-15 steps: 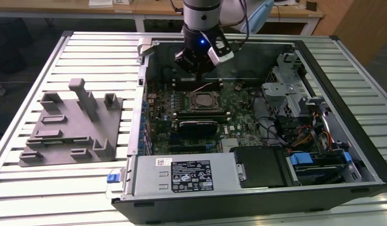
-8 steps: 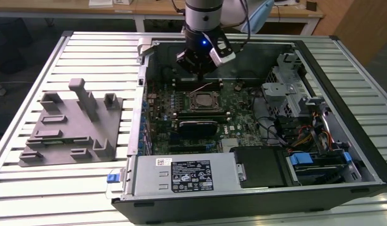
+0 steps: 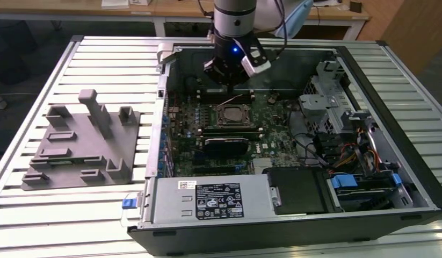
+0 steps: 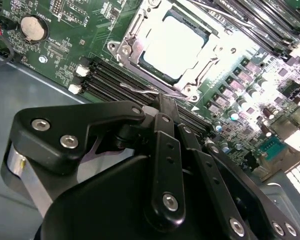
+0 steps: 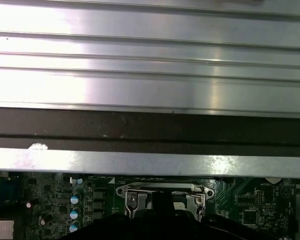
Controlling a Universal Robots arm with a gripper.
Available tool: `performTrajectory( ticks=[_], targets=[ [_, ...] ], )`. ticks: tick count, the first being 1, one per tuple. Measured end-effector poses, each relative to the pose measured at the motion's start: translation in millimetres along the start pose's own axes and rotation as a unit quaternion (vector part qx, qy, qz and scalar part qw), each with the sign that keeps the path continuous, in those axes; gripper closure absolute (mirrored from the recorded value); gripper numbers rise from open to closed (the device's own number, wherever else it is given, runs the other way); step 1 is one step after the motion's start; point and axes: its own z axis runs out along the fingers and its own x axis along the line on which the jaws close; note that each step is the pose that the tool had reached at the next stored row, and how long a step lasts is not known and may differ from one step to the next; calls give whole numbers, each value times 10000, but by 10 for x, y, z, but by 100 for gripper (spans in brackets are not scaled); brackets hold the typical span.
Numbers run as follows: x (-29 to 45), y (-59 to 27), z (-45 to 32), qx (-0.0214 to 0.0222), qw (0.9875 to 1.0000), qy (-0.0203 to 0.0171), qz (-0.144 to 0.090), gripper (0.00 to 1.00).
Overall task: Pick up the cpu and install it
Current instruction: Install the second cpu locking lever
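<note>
shiny metal cpu [image 4: 176, 42], matt black hand [image 4: 165, 112]

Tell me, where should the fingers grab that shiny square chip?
Probably by two opposite edges of the cpu, coming straight down from above. It lies flat inside the socket frame, whose metal rim surrounds it, so only its pale top face is open; a sideways approach looks blocked.

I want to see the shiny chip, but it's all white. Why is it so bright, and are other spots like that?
In the second wrist view, light glares off the cpu in its socket, washing it white; the claw in front looks dark. In the first wrist view, the metal table slats shine in pale bands. The exterior view is unevenly lit.
</note>
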Motion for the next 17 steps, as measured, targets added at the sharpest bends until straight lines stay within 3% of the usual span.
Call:
performTrajectory(
  ticks=[12,17],
  targets=[
    [-31,15,66,-4,9998,6,-180,89],
    [-35,29,85,-12,9994,12,-359,89]
  ],
)
